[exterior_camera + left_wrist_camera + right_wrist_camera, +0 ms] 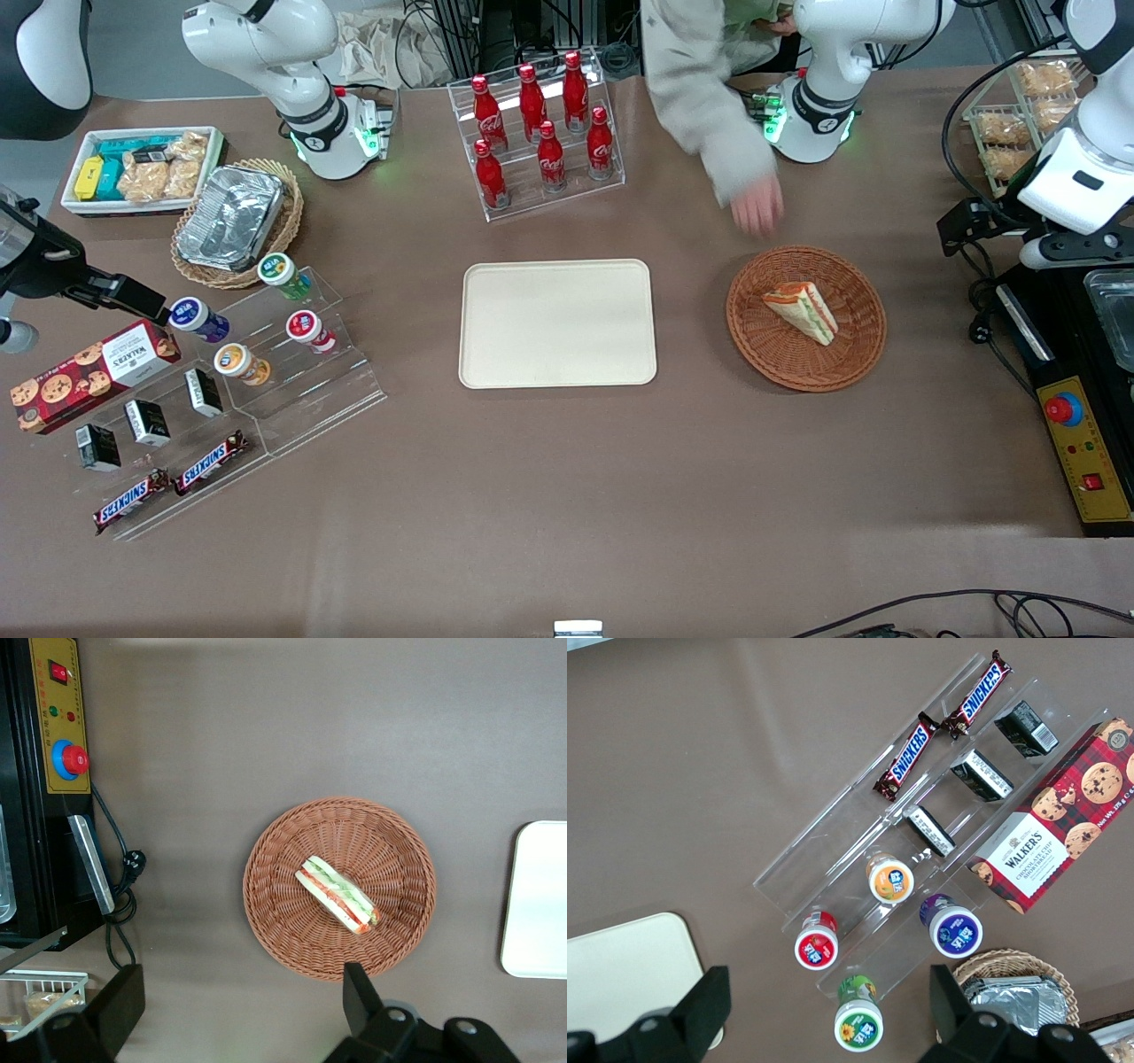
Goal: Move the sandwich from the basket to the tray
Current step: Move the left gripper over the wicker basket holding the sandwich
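The sandwich (803, 311) is seen lying in the basket (855, 341), beside the bare tray (557, 323) on the surface (567, 478). The claw (244, 1010) is held spread and empty above the surface, toward the working arm's edge.

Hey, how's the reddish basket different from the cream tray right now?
The basket is round, woven and reddish-brown; the tray is rectangular, smooth and cream. The basket holds the sandwich; nothing lies on the tray. Both rest flat on the table, side by side. The gripper hangs open off to the side of the basket.
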`<move>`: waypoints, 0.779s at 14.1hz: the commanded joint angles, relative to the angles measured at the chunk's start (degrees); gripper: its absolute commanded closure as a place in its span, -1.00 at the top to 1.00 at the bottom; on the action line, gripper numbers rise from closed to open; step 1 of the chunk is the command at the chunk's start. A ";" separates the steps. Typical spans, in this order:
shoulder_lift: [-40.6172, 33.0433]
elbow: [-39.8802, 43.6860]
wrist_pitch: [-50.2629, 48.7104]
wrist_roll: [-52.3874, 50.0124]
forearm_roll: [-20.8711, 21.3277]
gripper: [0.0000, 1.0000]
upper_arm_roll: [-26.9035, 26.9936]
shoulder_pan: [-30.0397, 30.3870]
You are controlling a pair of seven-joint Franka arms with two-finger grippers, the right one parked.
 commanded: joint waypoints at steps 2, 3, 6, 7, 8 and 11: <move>0.78 1.62 -0.42 0.50 -0.62 0.99 0.72 -0.77; 0.78 1.62 -0.42 0.50 -0.35 0.99 0.72 -0.77; 0.52 -1.96 -1.47 0.67 -0.35 0.99 0.72 -0.94; -0.18 -3.72 -1.47 0.50 -0.18 0.99 0.64 -1.03; -0.71 -5.74 -1.74 0.41 -0.52 0.99 0.64 -1.03; -1.86 -11.46 0.89 -3.87 -0.62 1.00 0.37 -2.08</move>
